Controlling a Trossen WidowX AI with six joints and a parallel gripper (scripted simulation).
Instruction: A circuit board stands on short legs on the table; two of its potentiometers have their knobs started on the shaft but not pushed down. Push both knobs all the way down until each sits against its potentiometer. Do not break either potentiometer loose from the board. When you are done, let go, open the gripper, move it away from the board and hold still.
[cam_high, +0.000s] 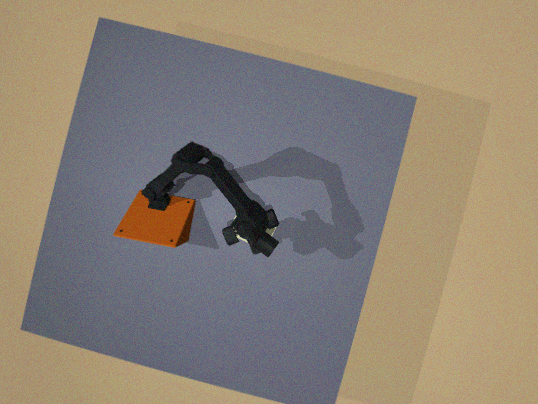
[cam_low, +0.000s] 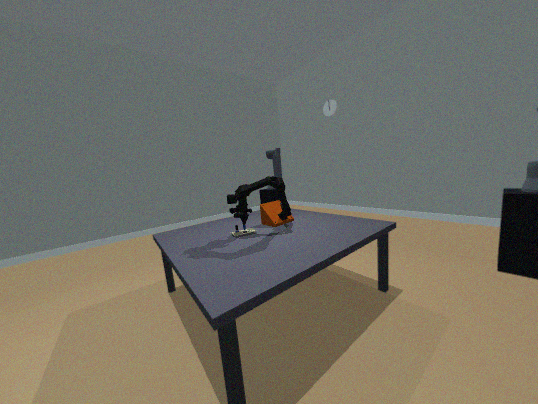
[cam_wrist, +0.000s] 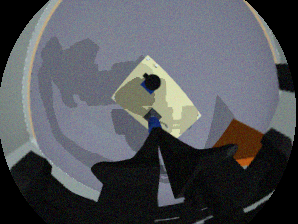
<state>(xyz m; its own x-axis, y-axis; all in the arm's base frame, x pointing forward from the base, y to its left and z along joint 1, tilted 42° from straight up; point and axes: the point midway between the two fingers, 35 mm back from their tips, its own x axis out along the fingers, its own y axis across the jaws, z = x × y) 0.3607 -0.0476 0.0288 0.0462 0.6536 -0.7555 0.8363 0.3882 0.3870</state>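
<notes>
My jaws (cam_low: 244, 226) shut on nothing, tips down at the blue knob (cam_wrist: 154, 123), black knob (cam_wrist: 152, 82) beyond them, board (cam_wrist: 172, 95) (cam_low: 243, 233) beneath.

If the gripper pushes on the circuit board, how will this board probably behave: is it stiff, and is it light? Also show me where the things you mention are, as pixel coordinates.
The circuit board (cam_low: 236, 234) (cam_wrist: 172, 92) is probably stiff, since its edges look straight. It seems light, being thin in the exterior view, so a sideways push might slide it. The upright black knob (cam_low: 237, 228) (cam_wrist: 152, 82) could act as a lever.
</notes>
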